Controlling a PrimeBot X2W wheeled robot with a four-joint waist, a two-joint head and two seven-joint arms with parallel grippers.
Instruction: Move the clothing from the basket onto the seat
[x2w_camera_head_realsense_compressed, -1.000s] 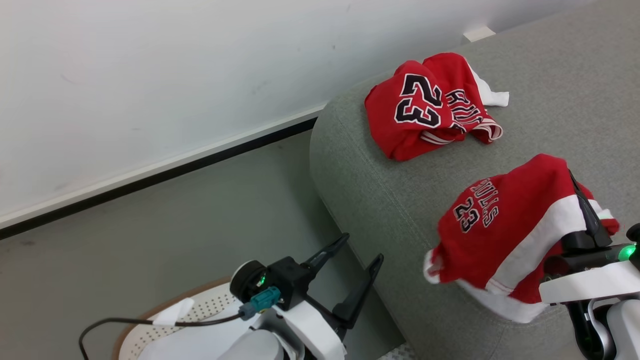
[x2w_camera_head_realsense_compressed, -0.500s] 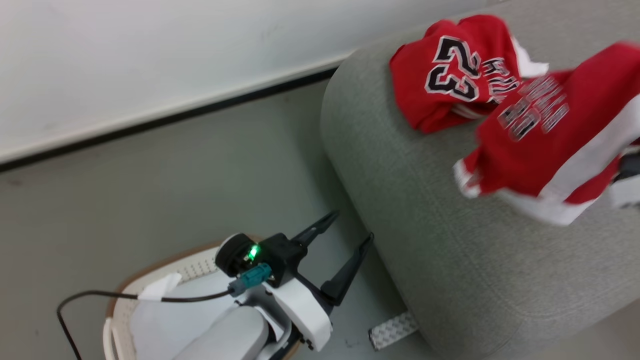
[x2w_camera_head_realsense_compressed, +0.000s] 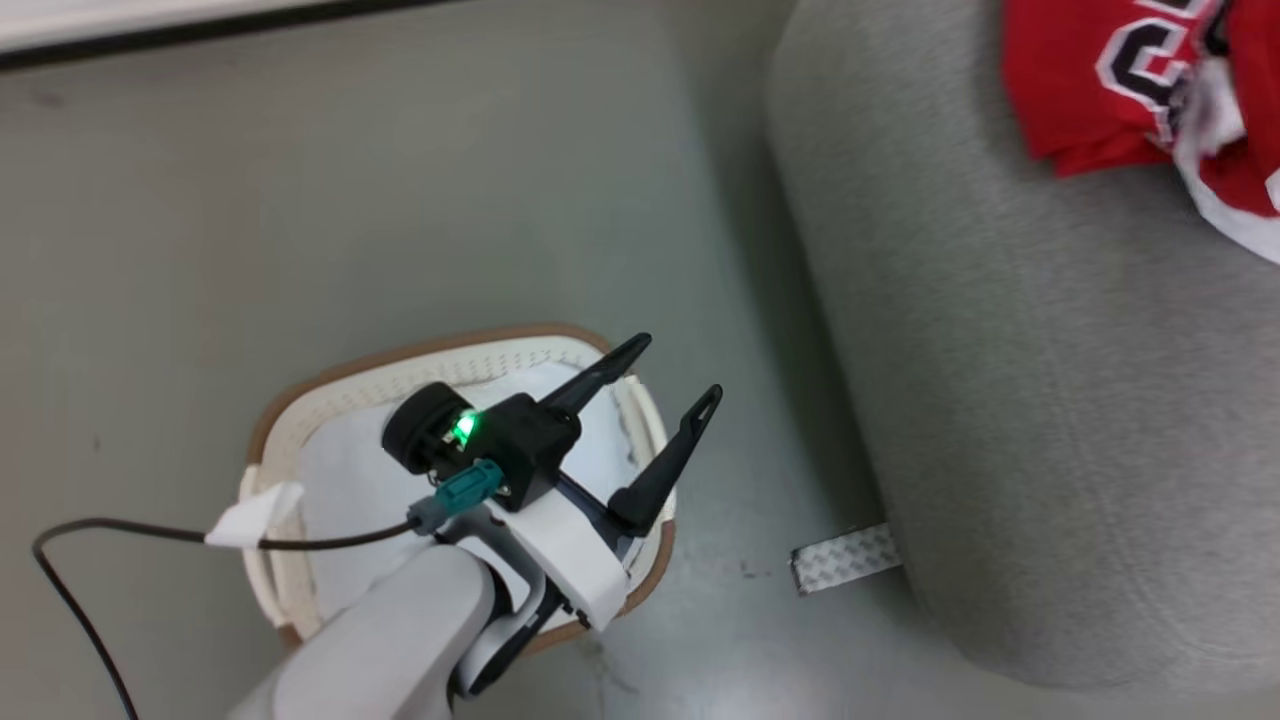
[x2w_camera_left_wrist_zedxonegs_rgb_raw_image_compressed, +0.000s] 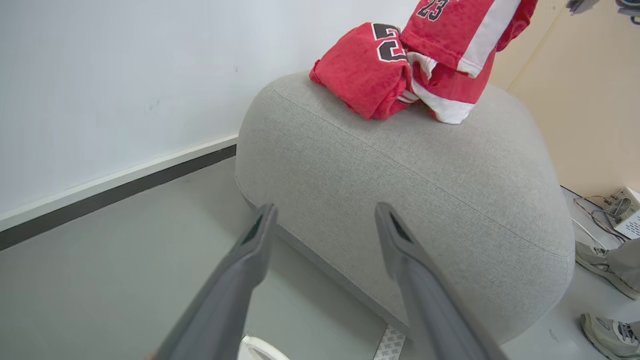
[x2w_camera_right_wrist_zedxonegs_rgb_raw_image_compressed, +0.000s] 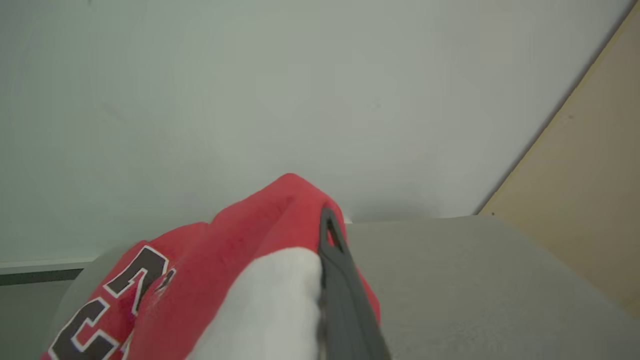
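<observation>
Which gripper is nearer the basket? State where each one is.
Left. The left gripper hangs open over the basket; the right gripper is away over the seat, shut on the red shorts.

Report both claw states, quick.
Left claw: open, holding nothing.
Right claw: closed, holding the red shorts.
</observation>
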